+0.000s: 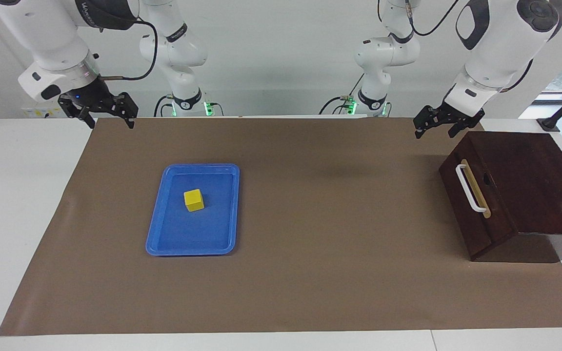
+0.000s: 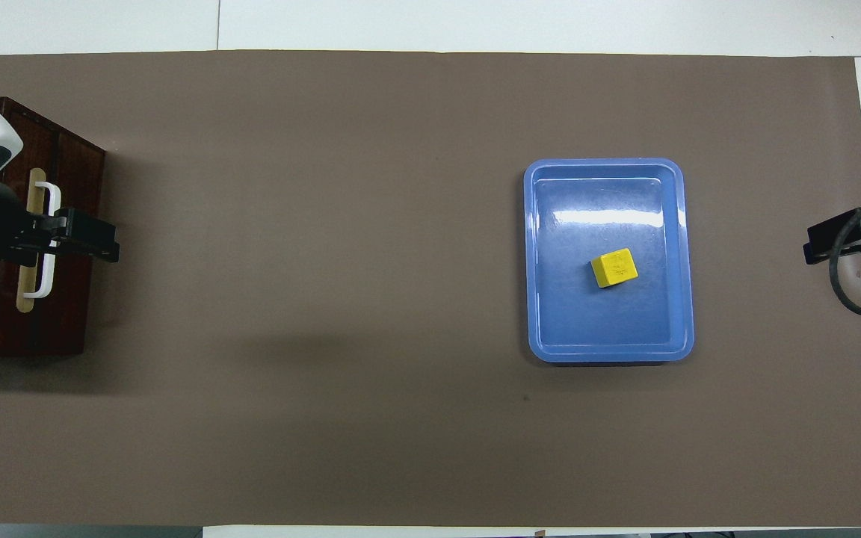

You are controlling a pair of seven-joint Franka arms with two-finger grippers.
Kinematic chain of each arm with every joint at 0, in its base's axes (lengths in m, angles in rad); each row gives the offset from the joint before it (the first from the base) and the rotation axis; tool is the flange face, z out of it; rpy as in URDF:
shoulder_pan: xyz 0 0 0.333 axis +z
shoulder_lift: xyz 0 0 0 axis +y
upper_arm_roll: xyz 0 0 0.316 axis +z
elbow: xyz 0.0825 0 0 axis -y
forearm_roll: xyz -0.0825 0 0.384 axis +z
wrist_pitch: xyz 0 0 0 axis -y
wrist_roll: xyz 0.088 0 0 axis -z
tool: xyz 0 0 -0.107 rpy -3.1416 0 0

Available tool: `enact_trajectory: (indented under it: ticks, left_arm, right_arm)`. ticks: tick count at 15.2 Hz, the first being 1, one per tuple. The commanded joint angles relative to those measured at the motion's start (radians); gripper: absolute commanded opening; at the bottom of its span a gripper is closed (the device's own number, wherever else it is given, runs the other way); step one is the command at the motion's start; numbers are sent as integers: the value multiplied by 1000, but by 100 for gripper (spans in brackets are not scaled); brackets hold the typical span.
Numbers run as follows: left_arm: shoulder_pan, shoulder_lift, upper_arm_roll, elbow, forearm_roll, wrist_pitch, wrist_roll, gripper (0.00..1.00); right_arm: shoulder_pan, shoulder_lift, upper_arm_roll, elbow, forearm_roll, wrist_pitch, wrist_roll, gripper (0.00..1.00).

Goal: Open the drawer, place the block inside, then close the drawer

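The drawer is shut in its dark wooden box at the left arm's end of the table. Its white bar handle faces the middle of the table. It also shows in the overhead view, as does the handle. The yellow block lies in the blue tray toward the right arm's end; the block and tray show from above. My left gripper is open and empty, raised over the drawer's front, clear of the handle. My right gripper is open, empty and waits raised over the mat's edge.
A brown mat covers most of the white table. The drawer's box and the tray are the only things on it, with a wide stretch of bare mat between them.
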Motion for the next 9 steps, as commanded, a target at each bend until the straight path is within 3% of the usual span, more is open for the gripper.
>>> enact_trajectory:
  ticks: [1, 9]
  left_arm:
    - [10, -30, -4, -28, 11, 4, 7, 100]
    - [10, -30, -4, -28, 11, 4, 6, 100]
  right_arm:
    - [-21, -12, 10, -11, 22, 13, 14, 100]
    - [-9, -12, 10, -11, 5, 16, 7, 100]
